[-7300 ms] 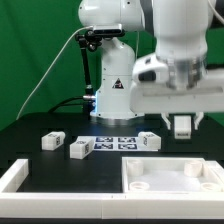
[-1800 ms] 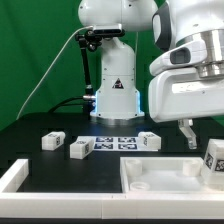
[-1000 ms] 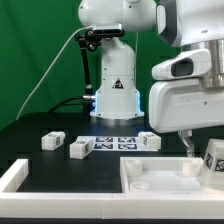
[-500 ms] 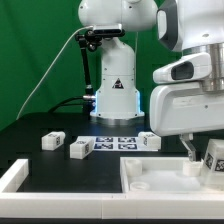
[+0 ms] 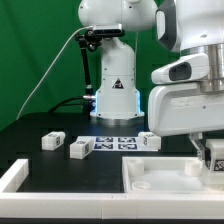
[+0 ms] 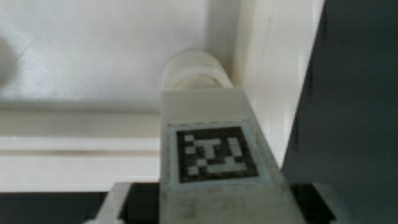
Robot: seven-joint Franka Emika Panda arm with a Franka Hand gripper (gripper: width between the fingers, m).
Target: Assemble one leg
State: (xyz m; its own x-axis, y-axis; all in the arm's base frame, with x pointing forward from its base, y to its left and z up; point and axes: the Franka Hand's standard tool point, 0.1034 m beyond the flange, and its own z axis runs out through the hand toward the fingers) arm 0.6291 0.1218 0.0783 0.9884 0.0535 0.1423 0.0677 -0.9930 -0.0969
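Note:
My gripper (image 5: 211,152) is shut on a leg (image 5: 216,160), a small white block with a black-and-white tag, at the exterior view's right edge. It holds the leg upright over the near right corner of the large white panel (image 5: 160,180). In the wrist view the leg (image 6: 210,120) fills the middle, with its tag facing the camera. Its rounded end points down at the panel's corner (image 6: 107,110), inside the raised rim. The gripper (image 6: 214,205) clamps it from both sides with dark fingers (image 6: 134,203). Whether the leg touches the panel cannot be told.
Three loose legs lie on the black table: one at the left (image 5: 53,141), one beside it (image 5: 80,149), one near the arm's base (image 5: 148,140). The marker board (image 5: 115,143) lies between them. A white rimmed part (image 5: 14,178) sits at the front left.
The gripper has come from above the table to the panel's right corner with the leg, and over the last second it has sunk slightly lower.

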